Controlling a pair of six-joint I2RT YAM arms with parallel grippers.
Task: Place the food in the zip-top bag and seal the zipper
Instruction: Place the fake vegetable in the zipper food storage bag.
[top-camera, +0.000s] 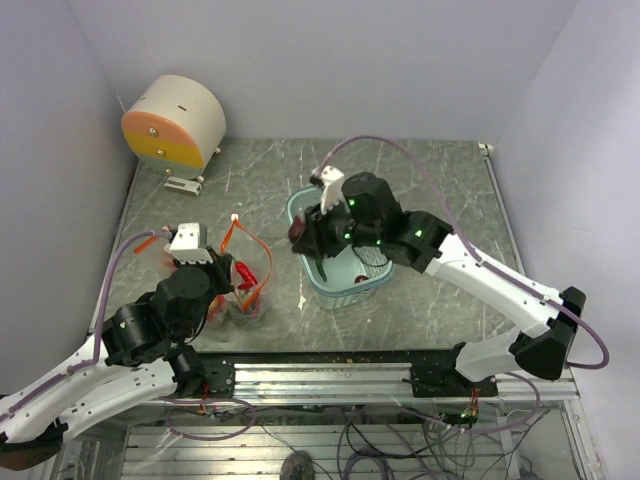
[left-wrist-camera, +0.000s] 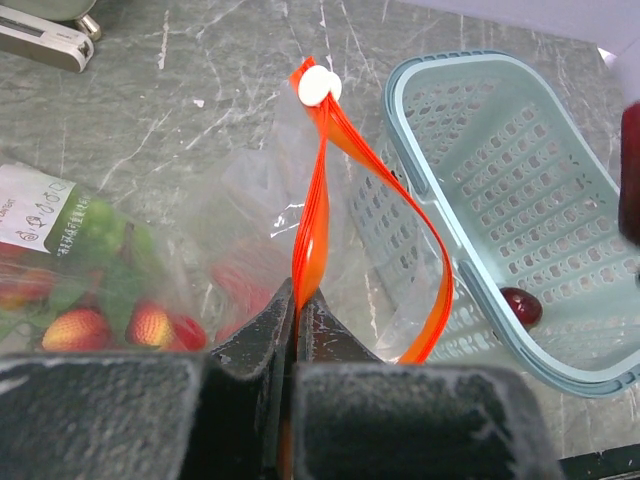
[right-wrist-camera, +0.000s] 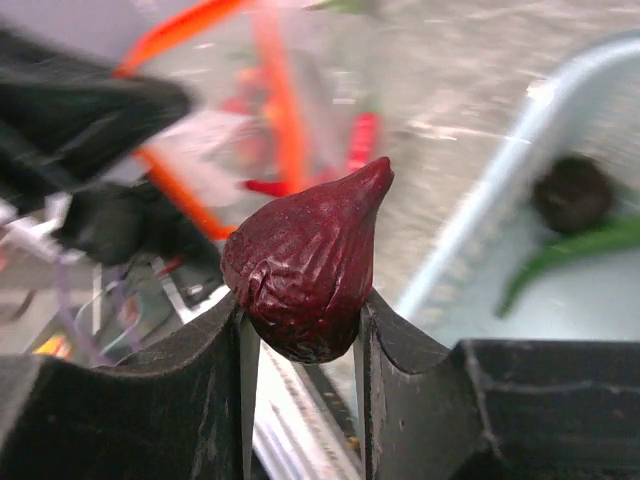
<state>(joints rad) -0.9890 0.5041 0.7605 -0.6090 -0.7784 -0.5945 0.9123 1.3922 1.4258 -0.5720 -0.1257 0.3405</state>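
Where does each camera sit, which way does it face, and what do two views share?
Top external: above and behind the arm bases, looking down on the table; left arm and right arm show.
Left wrist: on the left arm, facing past the left gripper, shut on the zipper, toward the bag and blue basket.
Right wrist: on the right arm, facing past the right gripper, holding a dark red toy fruit, toward the bag.
Both wrist views share bag and basket.

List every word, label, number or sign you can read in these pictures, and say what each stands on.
No text reads clearly.
White label on the zip-top bag: printed lines and small symbols, too small to read.
No other writing shows.
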